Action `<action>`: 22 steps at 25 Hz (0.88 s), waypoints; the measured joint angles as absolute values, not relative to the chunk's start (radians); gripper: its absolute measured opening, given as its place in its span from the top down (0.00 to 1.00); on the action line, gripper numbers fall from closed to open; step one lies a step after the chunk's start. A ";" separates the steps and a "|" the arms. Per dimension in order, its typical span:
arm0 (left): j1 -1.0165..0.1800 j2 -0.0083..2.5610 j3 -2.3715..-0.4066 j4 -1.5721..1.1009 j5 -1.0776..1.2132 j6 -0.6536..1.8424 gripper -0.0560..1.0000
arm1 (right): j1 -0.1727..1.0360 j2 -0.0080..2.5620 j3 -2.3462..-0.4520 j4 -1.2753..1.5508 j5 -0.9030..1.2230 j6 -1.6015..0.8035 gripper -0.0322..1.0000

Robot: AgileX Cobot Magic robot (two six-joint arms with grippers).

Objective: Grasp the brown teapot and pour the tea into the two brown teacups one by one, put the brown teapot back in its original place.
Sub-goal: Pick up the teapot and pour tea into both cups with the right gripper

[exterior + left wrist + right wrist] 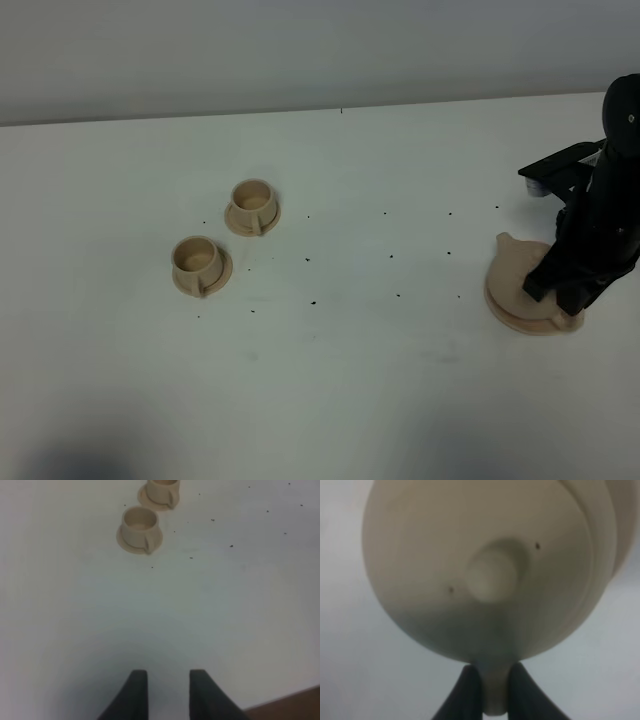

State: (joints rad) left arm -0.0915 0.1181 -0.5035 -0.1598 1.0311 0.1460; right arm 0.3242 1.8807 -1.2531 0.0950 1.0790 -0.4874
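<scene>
- The desk (380,380) is white and sprinkled with small dark specks (312,301), mostly in the stretch between the cups and the teapot.
- Nothing larger lies in that stretch.
- The two brown teacups (226,236) stand on their saucers near each other on the left side of the desk, well apart from the teapot. Both handles are turned toward the near edge.
- The left gripper (167,695) hangs over bare desk short of the cups, jaws slightly apart with nothing between them.
- The brown teapot (522,264) sits upright at the right side of the desk.
- Its spout-to-handle line runs across the desk. The short spout (504,240) points toward the cups' side and the handle faces away from them.
- The right gripper (495,690) is pinched narrow on that handle, with a finger on either side.
- In the high view the right arm (600,220) covers only the right part of the pot, leaving the spout and most of the body in view.
- The right wrist view is blurred and filled by the lid and its knob (491,574).
- The farther cup is cut off at the edge of the left wrist view.
</scene>
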 joint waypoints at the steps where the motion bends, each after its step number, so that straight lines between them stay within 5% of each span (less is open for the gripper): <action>1: -0.092 0.118 -0.504 -0.160 1.031 0.146 0.73 | 0.327 1.881 -1.253 0.096 1.090 -0.574 0.86; 13: -0.092 0.118 -0.504 -0.160 1.031 0.146 0.73 | 0.382 1.881 -1.253 0.074 1.105 -1.284 0.86; 22: -0.092 0.118 -0.504 -0.160 1.031 0.146 0.73 | 0.383 1.881 -1.256 0.000 1.086 -1.209 0.86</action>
